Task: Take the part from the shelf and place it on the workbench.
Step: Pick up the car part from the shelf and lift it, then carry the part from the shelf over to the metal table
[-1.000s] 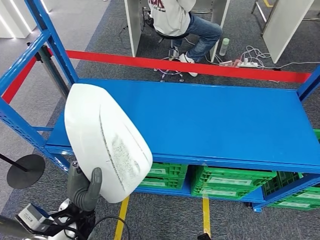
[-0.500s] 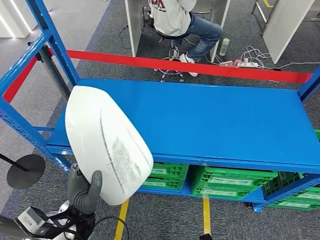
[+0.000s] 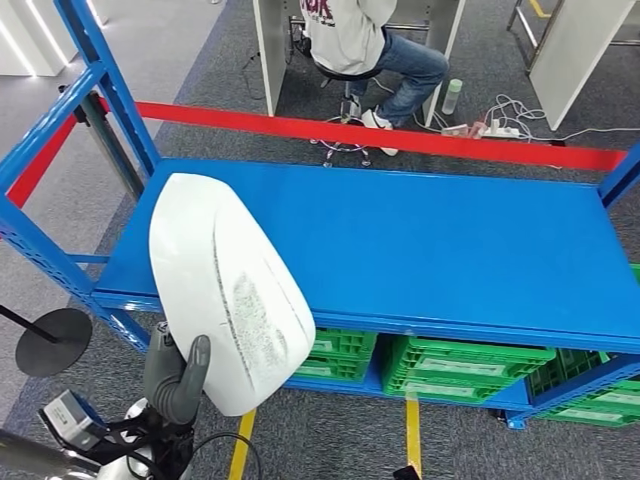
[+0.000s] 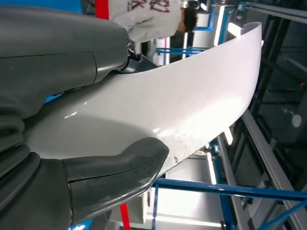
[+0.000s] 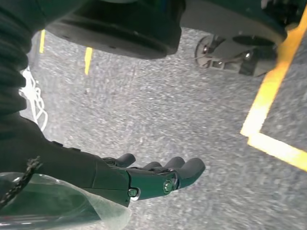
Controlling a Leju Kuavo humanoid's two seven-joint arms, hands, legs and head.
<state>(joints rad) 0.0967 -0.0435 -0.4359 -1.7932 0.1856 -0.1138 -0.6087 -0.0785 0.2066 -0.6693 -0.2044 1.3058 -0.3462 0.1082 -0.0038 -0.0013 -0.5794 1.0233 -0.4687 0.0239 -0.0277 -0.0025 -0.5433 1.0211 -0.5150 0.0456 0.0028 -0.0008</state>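
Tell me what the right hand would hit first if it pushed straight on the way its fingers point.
Probably only the grey speckled floor: the right hand hangs empty, fingers stretched out over it, nothing ahead of them. Depth is unclear.

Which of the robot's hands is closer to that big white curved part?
Left. The left hand grips the white part at its lower edge. The right hand hangs over the grey floor, fingers straight, holding nothing.
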